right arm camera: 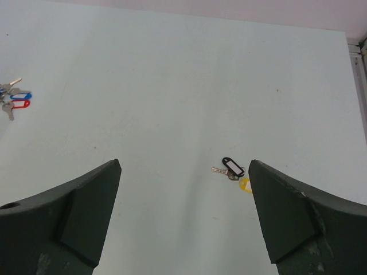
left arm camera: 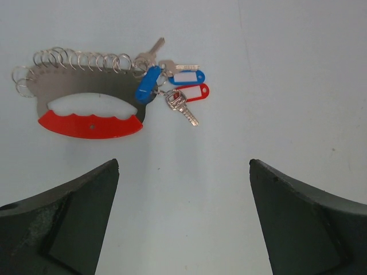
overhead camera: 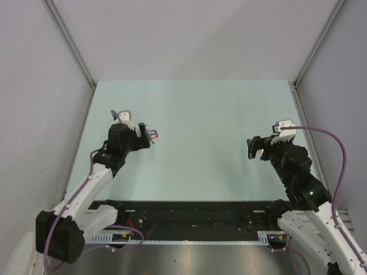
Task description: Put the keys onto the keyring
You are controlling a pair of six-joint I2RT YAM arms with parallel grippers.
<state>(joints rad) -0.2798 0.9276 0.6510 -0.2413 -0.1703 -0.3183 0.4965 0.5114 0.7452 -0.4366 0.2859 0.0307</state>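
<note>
The keyring [left arm camera: 86, 97] is a grey plate with a red curved end piece [left arm camera: 92, 125] and a row of several thin metal rings [left arm camera: 74, 59] along its top. It lies flat on the table. A bunch of keys with blue [left arm camera: 148, 86] and red [left arm camera: 194, 91] tags hangs at its right end. My left gripper [left arm camera: 183, 163] is open and empty, just short of it. In the top view the left gripper [overhead camera: 146, 137] covers most of it, and only the tags [overhead camera: 153, 135] show. My right gripper [right arm camera: 183, 163] is open and empty. Loose keys with a black tag [right arm camera: 232, 168] and a yellow tag [right arm camera: 245, 184] lie just ahead of its right finger.
The pale green table [overhead camera: 200, 114] is walled by grey panels on three sides. A black cable rail [overhead camera: 189, 220] runs along the near edge between the arm bases. The right gripper [overhead camera: 252, 148] hovers at the table's right side. The tagged key bunch [right arm camera: 14, 98] shows far left in the right wrist view.
</note>
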